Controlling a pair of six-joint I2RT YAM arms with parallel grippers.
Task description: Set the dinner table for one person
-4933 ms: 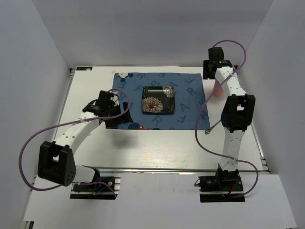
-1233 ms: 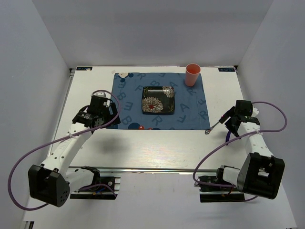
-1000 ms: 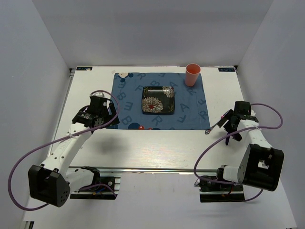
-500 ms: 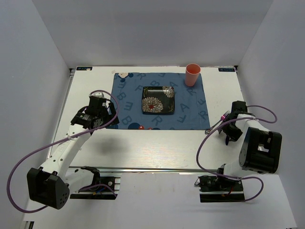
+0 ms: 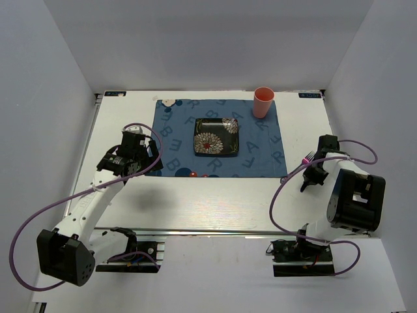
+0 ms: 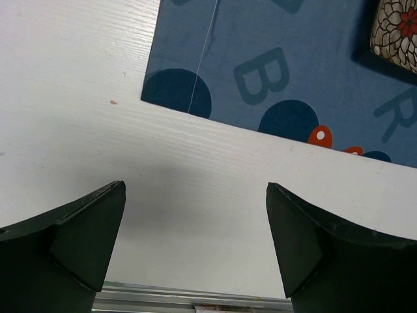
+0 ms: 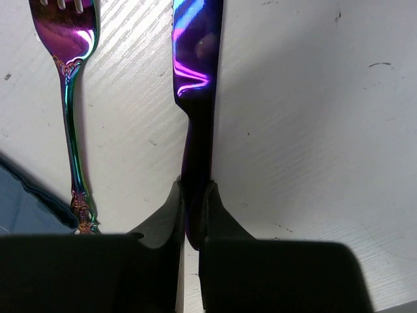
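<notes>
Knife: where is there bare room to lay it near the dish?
Bare: the mat strip between dish and its right edge, this side of the cup; the strip left of the dish; the table between mat and rail. Crowded: right of the mat, where fork, knife and right gripper sit.

A robotics lab booth: bare white walls (image 5: 208,45) box in a table (image 5: 215,202) bearing robot arms (image 5: 91,197).

Left arm (image 5: 91,195) stretched forward, left gripper (image 6: 194,189) pointing down, jaws wide apart. Right arm (image 5: 352,199) folded tight over its base, right gripper (image 7: 193,195) low, clamped on knife (image 7: 195,85) handle.
</notes>
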